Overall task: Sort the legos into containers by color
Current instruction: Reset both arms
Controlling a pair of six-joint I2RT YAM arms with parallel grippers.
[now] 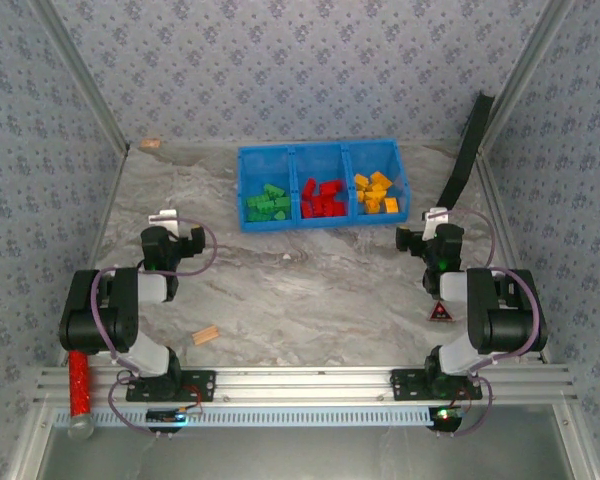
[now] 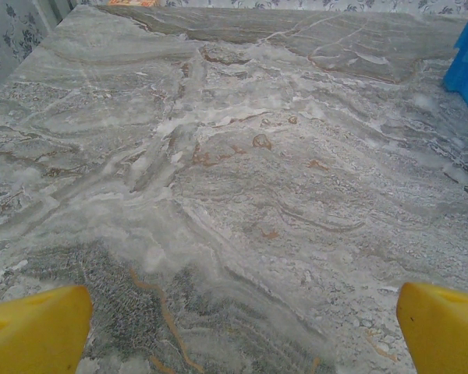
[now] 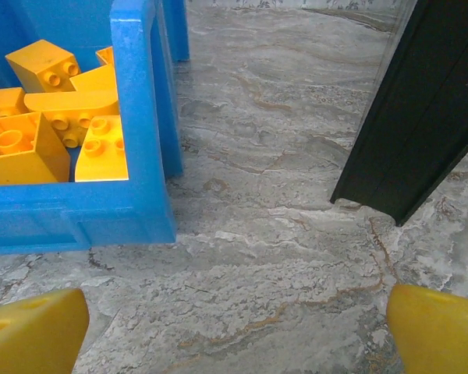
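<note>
Top view: blue tray (image 1: 320, 148) at the middle of the tabletop's far edge. The legos (image 1: 322, 198) lie inside it, green in the left compartment, red in the middle, yellow-orange in the right. I see no brick loose on the marble, so I judge the sort done or nearly so. My left claw (image 1: 166, 222) and right claw (image 1: 435, 222) hang off the tray's near corners, jaws spread, holding nothing. Risk noted: a wooden block (image 1: 207, 336) toward the near edge, which I could mistake for a brick. Left wrist view: left claw (image 2: 235, 331) spread over bare marble, with the tray's corner at the right. Right wrist view: right claw (image 3: 234, 331) spread, tray wall just ahead on the left, black strip (image 3: 425, 117) just ahead on the right. A careless advance could shove the tray or snag the strip.
</note>
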